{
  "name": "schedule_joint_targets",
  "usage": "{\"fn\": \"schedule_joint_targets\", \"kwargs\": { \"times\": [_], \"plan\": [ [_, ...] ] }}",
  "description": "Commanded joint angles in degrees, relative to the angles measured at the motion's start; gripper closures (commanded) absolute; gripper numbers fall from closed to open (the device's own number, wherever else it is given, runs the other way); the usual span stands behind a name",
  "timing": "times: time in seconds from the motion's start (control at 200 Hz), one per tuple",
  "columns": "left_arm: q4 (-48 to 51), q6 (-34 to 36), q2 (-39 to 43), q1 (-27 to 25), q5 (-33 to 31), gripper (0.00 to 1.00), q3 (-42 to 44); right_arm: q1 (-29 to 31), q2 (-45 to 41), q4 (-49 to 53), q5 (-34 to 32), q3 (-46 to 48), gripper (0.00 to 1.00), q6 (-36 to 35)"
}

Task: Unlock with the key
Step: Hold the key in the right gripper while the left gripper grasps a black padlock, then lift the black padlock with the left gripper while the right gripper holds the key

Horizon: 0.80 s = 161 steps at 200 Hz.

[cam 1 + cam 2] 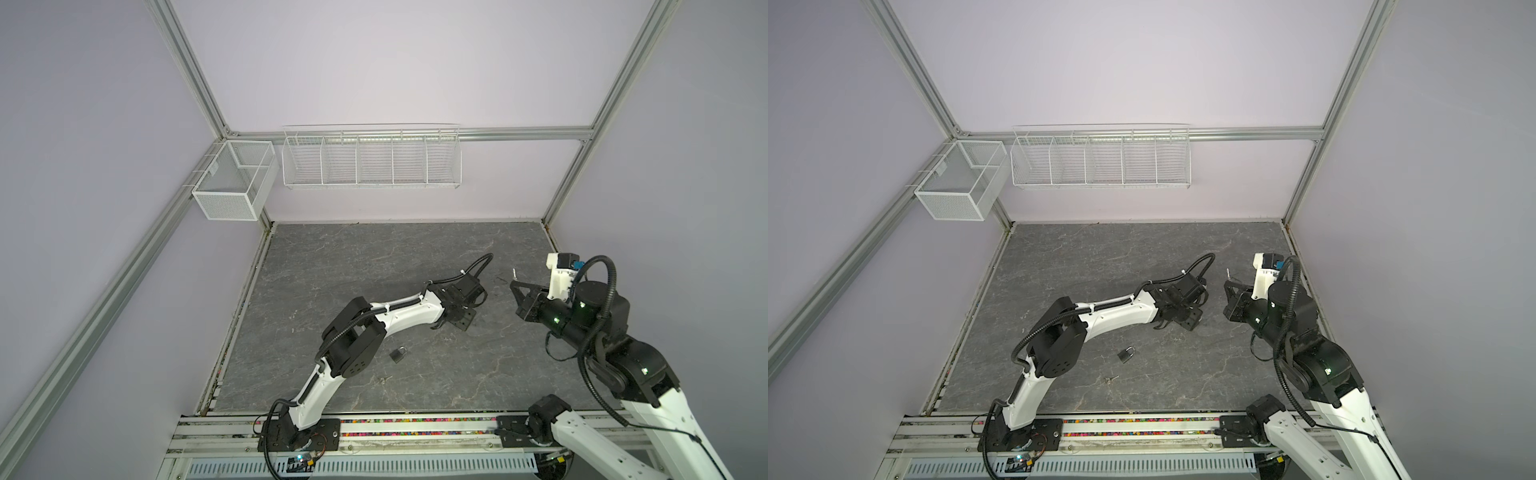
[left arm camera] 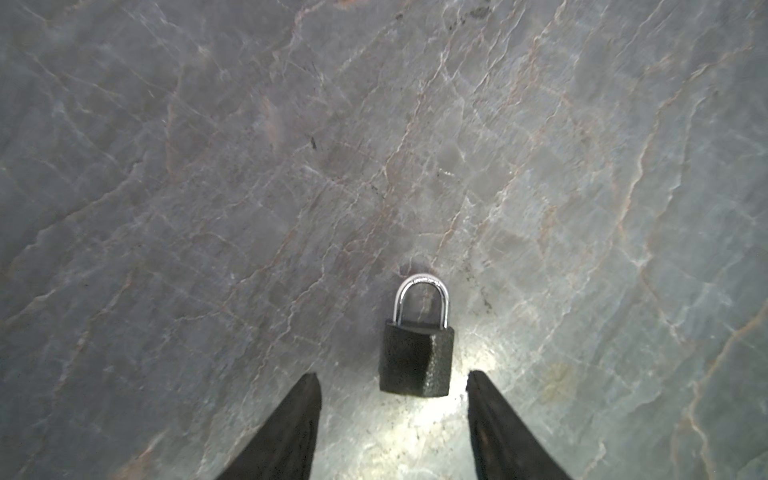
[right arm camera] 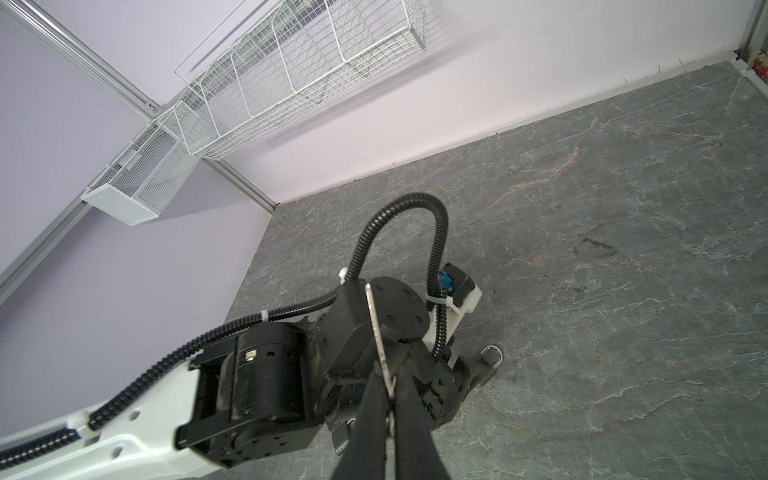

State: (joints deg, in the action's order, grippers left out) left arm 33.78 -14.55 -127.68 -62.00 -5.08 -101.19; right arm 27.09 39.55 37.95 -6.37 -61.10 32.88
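Observation:
A black padlock (image 1: 398, 354) (image 1: 1126, 354) with a silver shackle lies flat on the grey stone tabletop (image 1: 374, 266), left of centre. In the left wrist view the padlock (image 2: 417, 357) sits just ahead of my left gripper (image 2: 392, 376), whose black fingers stand apart on either side of its base without touching it. Both top views show the left gripper (image 1: 440, 324) (image 1: 1163, 324) hovering up and to the right of the lock. My right gripper (image 3: 388, 374) (image 1: 513, 284) is shut on a thin silver key (image 3: 376, 328) (image 1: 514, 273), held in the air at the right with the blade sticking out.
A small metal piece (image 1: 1112, 378) lies on the table below the padlock. A mesh box (image 1: 232, 183) hangs on the left wall and a wire rack (image 1: 372, 160) on the back wall. The left arm's wrist (image 3: 374, 316) is close in front of the held key.

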Motion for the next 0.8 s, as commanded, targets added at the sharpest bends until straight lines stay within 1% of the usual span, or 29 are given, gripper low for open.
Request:
{"fn": "schedule_joint_targets", "kwargs": {
  "times": [0.0,0.165,0.315,0.515,0.71,0.8],
  "plan": [
    [6.82,-1.31,-2.61,-1.18,-1.92,0.43,-4.40,-0.11,-0.92,-2.57,0.47,1.46,0.93,-0.55],
    [9.75,-1.80,-5.80,-1.89,-0.82,0.43,-8.49,-0.13,-1.10,-3.07,0.42,1.50,0.93,-1.26],
    [9.99,-2.47,-7.38,-2.34,-0.59,0.44,-9.50,-0.11,-0.94,-3.64,-0.37,1.43,0.93,-0.98],
    [9.73,-3.10,-8.26,-2.35,-1.54,0.48,-9.89,-0.08,-0.36,-3.62,0.76,0.81,0.93,-0.80],
    [12.13,-3.69,-10.42,-2.45,-4.34,0.50,-11.99,-0.14,-0.38,-4.08,0.54,1.47,0.93,-0.63],
    [12.51,-3.74,-11.15,-2.51,-4.37,0.50,-12.65,-0.07,0.13,-3.70,0.58,1.41,0.93,-0.72]
  ]
}}
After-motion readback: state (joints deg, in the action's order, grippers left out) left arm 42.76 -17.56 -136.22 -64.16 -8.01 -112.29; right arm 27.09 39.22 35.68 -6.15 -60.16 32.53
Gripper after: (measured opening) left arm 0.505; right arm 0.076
